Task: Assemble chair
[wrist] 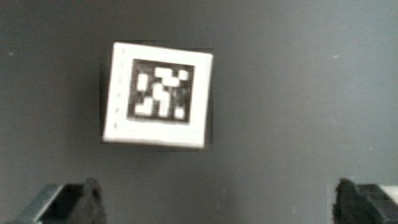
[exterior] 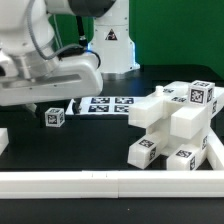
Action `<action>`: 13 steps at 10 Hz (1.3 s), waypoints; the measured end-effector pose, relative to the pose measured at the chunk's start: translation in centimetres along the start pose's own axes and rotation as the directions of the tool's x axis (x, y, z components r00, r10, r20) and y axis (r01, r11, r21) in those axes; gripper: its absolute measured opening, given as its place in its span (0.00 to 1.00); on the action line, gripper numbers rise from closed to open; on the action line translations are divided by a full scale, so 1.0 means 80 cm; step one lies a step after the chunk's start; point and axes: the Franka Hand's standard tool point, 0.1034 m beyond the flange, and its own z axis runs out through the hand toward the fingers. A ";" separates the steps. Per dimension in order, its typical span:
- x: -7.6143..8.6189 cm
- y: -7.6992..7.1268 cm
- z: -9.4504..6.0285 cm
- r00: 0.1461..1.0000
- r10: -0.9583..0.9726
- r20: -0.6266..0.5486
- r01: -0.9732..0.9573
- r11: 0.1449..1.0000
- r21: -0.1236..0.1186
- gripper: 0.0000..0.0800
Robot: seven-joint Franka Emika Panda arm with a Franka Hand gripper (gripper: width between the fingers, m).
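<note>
On the dark table (exterior: pixel 100 135), fenced by the near border rail (exterior: pixel 100 183), the gripper (wrist: pixel 217 203) hangs wide-fingered over a small tagged block (wrist: pixel 160 95), the chair cluster (exterior: pixel 175 125) well apart; closing off-centre could knock it aside.

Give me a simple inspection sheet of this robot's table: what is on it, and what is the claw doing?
Surface: dark table, with a white border rail along its near edge.
Job's things: a cluster of white tagged chair pieces at the exterior view's right; one small tagged block lies apart, seen from above in the wrist view.
Clutter: nothing seen.
Claw: the claw is open and empty, above the small block.
Cables: a grey and a black cable run along the robot arm.
Surroundings: the marker board lies flat behind; a white robot base and green backdrop beyond.
</note>
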 end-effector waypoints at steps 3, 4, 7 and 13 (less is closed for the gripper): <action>0.001 0.014 0.007 0.981 0.038 0.192 -0.046 0.998 0.041 0.81; 0.005 0.012 0.009 0.973 0.030 0.231 -0.042 0.998 0.049 0.81; -0.013 0.010 0.016 0.932 0.108 0.347 -0.130 0.991 0.040 0.81; -0.024 0.011 0.027 0.868 0.174 0.466 -0.200 0.980 0.007 0.81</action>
